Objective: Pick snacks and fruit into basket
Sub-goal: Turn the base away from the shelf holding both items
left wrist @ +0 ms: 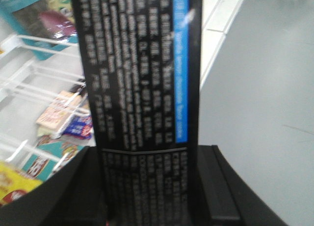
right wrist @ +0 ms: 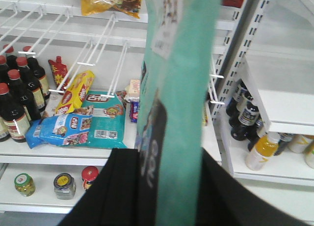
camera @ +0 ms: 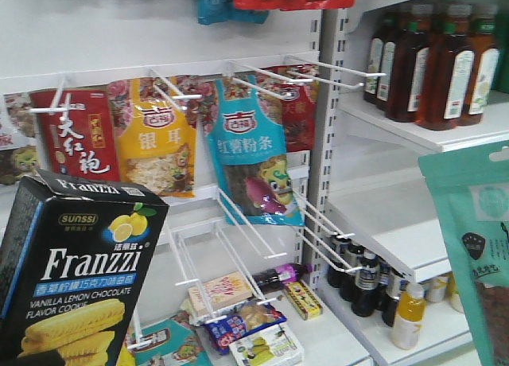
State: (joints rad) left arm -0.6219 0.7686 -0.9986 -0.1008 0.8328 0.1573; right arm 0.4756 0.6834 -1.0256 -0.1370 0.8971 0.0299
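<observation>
**Box and green pouch both held up before the shelves**

In the front view the black Franzzi box fills the lower left of the frame. It is upright, leaning a little to the right, with its lemon-cookie face toward the camera. The green pouch stands at the right edge, cut off by the frame.

In the left wrist view the left gripper is clamped on the box. Its black fingers sit tight against both sides at the bottom centre. The box runs up out of the top of the frame, with its blue edge on the right. Grey floor fills the right half.

In the right wrist view the right gripper grips the green pouch. The pouch rises from between the black fingers at the bottom centre to the top edge.

Behind them in the front view, a red pouch, a yellow pouch and a blue pouch hang in a row across the middle. Brown bottles stand on the shelf at the upper right. Small packets lie jumbled at the bottom centre.
</observation>
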